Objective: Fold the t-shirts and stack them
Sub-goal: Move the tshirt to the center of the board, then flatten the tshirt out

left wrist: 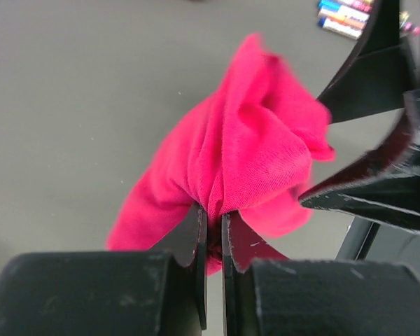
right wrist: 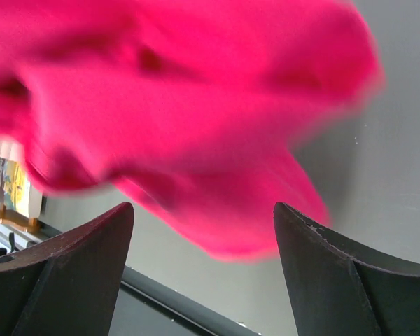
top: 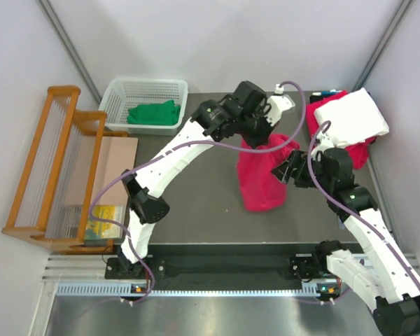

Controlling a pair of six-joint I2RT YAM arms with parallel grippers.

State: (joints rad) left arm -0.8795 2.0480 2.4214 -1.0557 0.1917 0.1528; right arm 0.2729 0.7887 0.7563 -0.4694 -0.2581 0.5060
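Progress looks partway to me. Top view: my left gripper [top: 260,137] dangles the pink t-shirt [top: 261,178] over the table [top: 196,206], unfolded, with more shirts [top: 350,120] stacked far right. Left wrist: jaws pinched tight on bunched fabric. Right wrist: my right gripper [right wrist: 203,205] gapes wide, shirt just ahead, nothing caught.

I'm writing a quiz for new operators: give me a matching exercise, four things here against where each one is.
1 pink shirt
2 green cloth
3 white shirt
4 wooden rack

a in the basket
b far right corner of the table
c pinched in the left tool
d far left side

Pairs: 1-c, 2-a, 3-b, 4-d
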